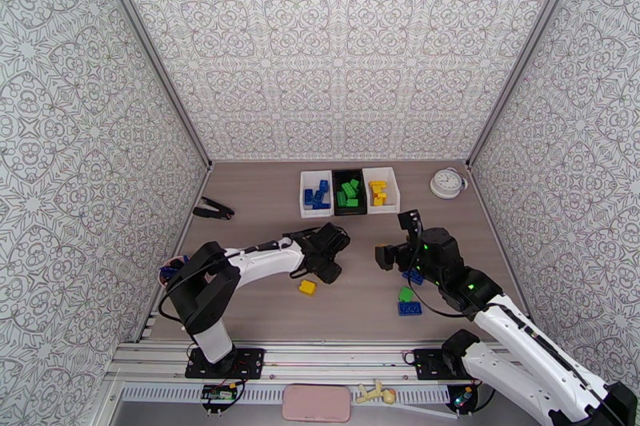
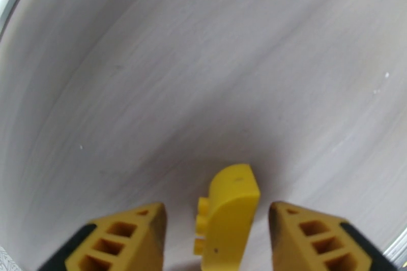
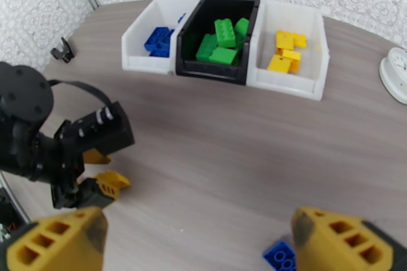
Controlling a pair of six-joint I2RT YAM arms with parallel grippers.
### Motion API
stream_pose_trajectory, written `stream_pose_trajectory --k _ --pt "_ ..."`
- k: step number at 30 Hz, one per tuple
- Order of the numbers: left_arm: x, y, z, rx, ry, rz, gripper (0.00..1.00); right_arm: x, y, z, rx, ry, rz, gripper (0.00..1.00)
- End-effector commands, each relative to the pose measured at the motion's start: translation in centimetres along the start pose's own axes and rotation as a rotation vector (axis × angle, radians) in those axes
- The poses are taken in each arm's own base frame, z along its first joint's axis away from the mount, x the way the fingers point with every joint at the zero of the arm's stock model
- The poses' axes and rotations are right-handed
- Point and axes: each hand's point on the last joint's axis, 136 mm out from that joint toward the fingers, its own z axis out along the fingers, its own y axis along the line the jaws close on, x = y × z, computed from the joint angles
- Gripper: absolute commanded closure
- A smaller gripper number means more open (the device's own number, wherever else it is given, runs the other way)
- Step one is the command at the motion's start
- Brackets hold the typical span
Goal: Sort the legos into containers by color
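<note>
A yellow lego point(image 2: 229, 211) stands on edge between the fingers of my left gripper point(image 2: 216, 239), with a narrow gap on each side, so the jaws are open around it. From above, that lego point(image 1: 307, 287) is hidden under the left gripper point(image 1: 317, 272). My right gripper point(image 3: 201, 249) is wide open and holds nothing, hovering over a blue lego point(image 3: 280, 258). Two blue legos point(image 1: 413, 276) point(image 1: 410, 308) and a green one point(image 1: 406, 292) lie under the right gripper point(image 1: 389, 255). Three containers stand at the back: white with blue legos point(image 1: 316, 193), black with green point(image 1: 349, 192), white with yellow point(image 1: 380, 189).
A round white clock point(image 1: 448, 183) stands right of the bins. A black clip-like object point(image 1: 214, 210) lies at the left wall. The left arm's wrist point(image 3: 76, 140) reaches in from the left in the right wrist view. Patterned walls close in the table on three sides.
</note>
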Motion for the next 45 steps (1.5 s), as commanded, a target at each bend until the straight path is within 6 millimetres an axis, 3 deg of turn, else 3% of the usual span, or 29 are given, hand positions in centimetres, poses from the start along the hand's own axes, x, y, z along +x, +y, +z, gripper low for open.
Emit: stream_pose_trajectory --k 1,6,15,20,27,34,40,45 --pt "-0.4 -0.2 0.0 0.010 0.008 0.007 0.55 0.9 0.5 0.1 -0.030 0.035 0.012 0.00" --pt "-0.4 -0.2 0.2 0.012 0.012 -0.001 0.69 0.8 1.6 0.0 -0.090 0.040 -0.010 0.01" --pt "-0.5 0.2 0.0 0.006 -0.011 -0.030 0.79 0.2 1.6 -0.4 -0.086 0.036 -0.031 0.00" --pt "-2.5 0.2 -1.8 0.021 -0.106 -0.063 0.80 0.0 1.1 -0.5 -0.056 0.031 -0.022 0.01" --pt "-8.6 0.6 -5.7 0.034 -0.411 -0.075 0.80 -0.8 0.1 -1.0 0.006 0.000 -0.012 0.00" --pt "-16.8 0.7 -9.6 0.036 -0.714 -0.033 0.81 -2.5 -2.3 -1.8 0.141 -0.098 0.058 0.03" --pt "-22.9 1.0 -10.8 0.054 -0.844 -0.053 0.80 -3.8 -2.3 -2.0 0.141 -0.148 0.075 0.03" --pt "-27.1 1.6 -10.3 0.068 -0.932 -0.046 0.80 -5.0 -2.4 -2.4 0.152 -0.184 0.081 0.02"
